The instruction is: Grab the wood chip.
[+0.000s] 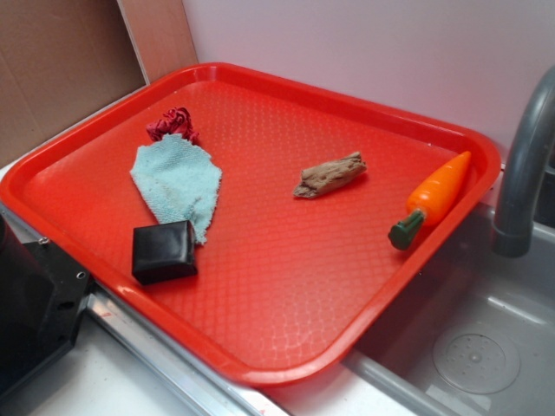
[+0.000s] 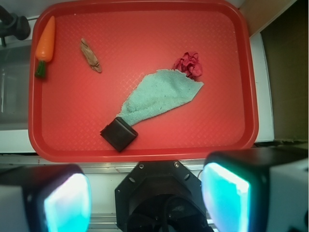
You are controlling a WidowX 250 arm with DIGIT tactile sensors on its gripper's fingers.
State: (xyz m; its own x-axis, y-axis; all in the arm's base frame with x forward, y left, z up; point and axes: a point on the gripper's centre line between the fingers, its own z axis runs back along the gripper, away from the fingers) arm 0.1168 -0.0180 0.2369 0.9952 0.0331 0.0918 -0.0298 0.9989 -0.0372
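currently you're looking at: wood chip [image 2: 91,55] lying on red tray [image 2: 145,145] btwn toy carrot [image 2: 44,44] & teal cloth [image 2: 159,96], apart from both. black block [image 2: 119,134] sitting at cloth's end. gripper [image 2: 145,193] hanging off-tray, jaws spread wide, holding nothing.

Rough tan-brown wood chip [image 1: 330,175] lying on a red plastic tray [image 1: 286,295], between orange toy carrot [image 1: 433,198] and light-blue cloth [image 1: 179,182].

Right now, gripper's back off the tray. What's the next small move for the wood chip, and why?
Probably move the gripper forward and left until it is over the wood chip. The jaws stand open and hold nothing, short of the tray's near rim, while the chip lies bare toward the far left, apart from the carrot.
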